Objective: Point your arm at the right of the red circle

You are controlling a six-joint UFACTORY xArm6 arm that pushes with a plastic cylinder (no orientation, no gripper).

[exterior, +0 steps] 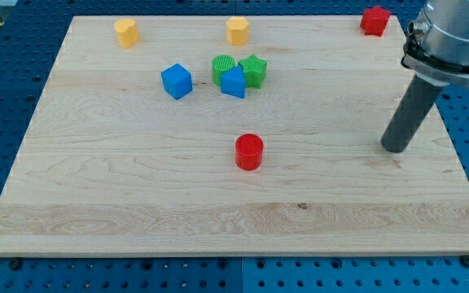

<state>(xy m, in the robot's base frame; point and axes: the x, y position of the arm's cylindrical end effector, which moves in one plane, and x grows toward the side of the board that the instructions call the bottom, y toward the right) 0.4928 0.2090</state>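
The red circle (pixel 249 152) is a short red cylinder standing near the middle of the wooden board (pixel 137 195). My tip (pixel 394 148) rests on the board far to the view's right of the red circle, at about the same height in the view, with a wide gap between them. The dark rod rises from the tip toward the view's top right.
A blue cube (pixel 177 81), a green circle (pixel 223 68), a blue block (pixel 233 83) and a green star (pixel 253 70) cluster above the red circle. A yellow block (pixel 126 32), a yellow hexagon (pixel 237 31) and a red block (pixel 374 20) sit along the top edge.
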